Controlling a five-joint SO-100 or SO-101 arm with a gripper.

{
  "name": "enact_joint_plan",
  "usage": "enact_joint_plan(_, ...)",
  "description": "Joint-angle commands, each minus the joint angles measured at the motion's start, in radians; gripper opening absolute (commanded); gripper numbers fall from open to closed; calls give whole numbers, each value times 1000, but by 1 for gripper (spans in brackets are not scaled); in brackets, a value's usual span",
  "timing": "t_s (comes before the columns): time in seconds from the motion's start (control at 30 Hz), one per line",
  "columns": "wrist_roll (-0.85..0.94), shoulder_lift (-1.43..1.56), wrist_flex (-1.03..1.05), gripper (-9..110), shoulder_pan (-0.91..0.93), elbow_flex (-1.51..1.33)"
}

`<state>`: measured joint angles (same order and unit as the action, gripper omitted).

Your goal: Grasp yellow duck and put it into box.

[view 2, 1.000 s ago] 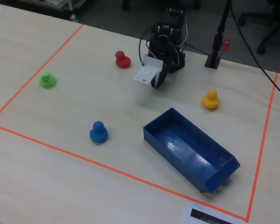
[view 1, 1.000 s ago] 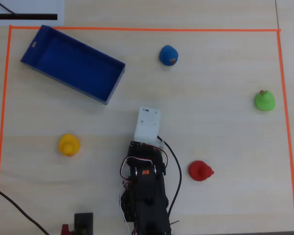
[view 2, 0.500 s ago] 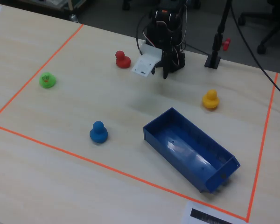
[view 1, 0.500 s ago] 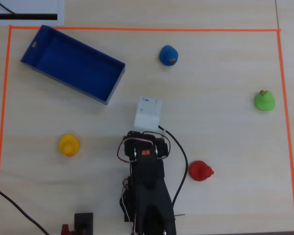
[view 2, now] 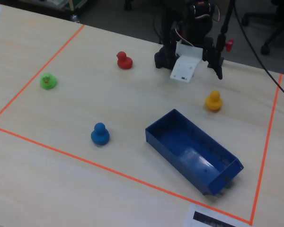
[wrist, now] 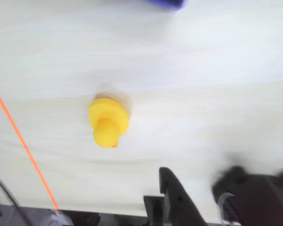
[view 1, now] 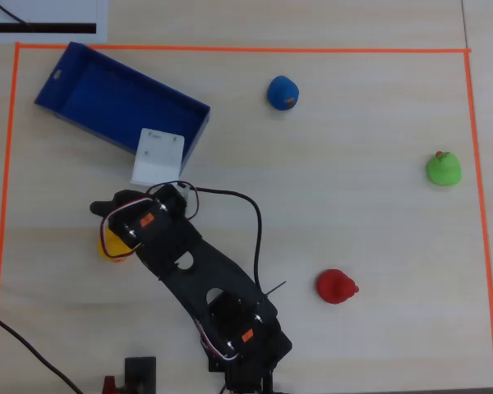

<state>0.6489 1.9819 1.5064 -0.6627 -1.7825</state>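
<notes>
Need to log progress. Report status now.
Claw open, empty, above table. Duck on table, untouched, outside box. Nothing between claw and duck.

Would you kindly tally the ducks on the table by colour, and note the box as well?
Yellow duck: 1
Red duck: 1
Green duck: 1
Blue duck: 1
Dark-blue box: 1
Total: 5 things, 4 of them ducks.

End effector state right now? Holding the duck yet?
End effector: open and empty. The yellow duck sits free on the table, ahead of the fingers and apart from them.
</notes>
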Motion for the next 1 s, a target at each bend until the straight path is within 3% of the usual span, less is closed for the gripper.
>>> enact_joint_plan(0.0, -43, -21, -166, 44, -40, -129)
enact_joint_plan(0.6, -259, 3, -353, 43, -247, -399)
enact_joint_plan(0.97, -238, -35, -391, 43, -258, -379)
